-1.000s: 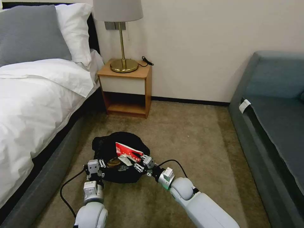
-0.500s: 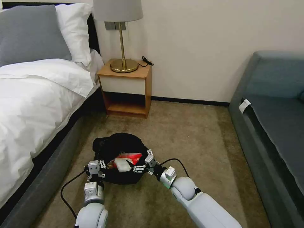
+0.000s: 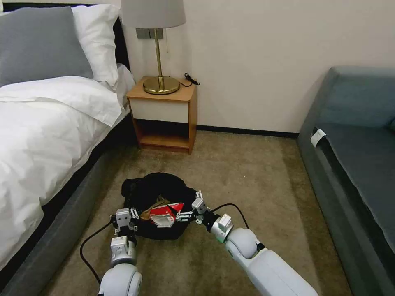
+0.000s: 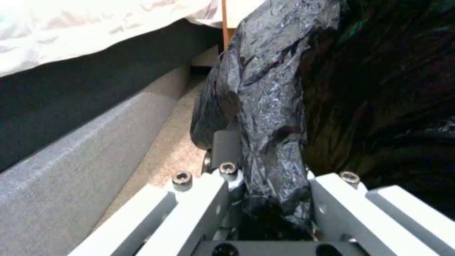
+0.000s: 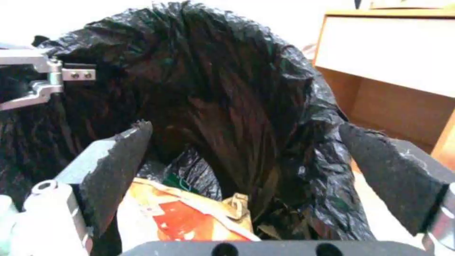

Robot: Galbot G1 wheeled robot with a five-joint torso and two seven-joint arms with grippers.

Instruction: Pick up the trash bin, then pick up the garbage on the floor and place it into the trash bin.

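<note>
Small round trash bin (image 3: 158, 193) lined with crinkled black plastic bag, lower centre on tan carpet, red-and-white crumpled packet (image 3: 163, 212) inside, left gripper (image 4: 265, 177) jaws clamping its rim, right gripper (image 3: 186, 212) jaws wide above the opening.

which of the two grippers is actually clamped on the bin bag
The left gripper: its fingers are shut on a fold of the trash bin's black liner. The right gripper hangs open over the bin's mouth, gripping nothing.
</note>
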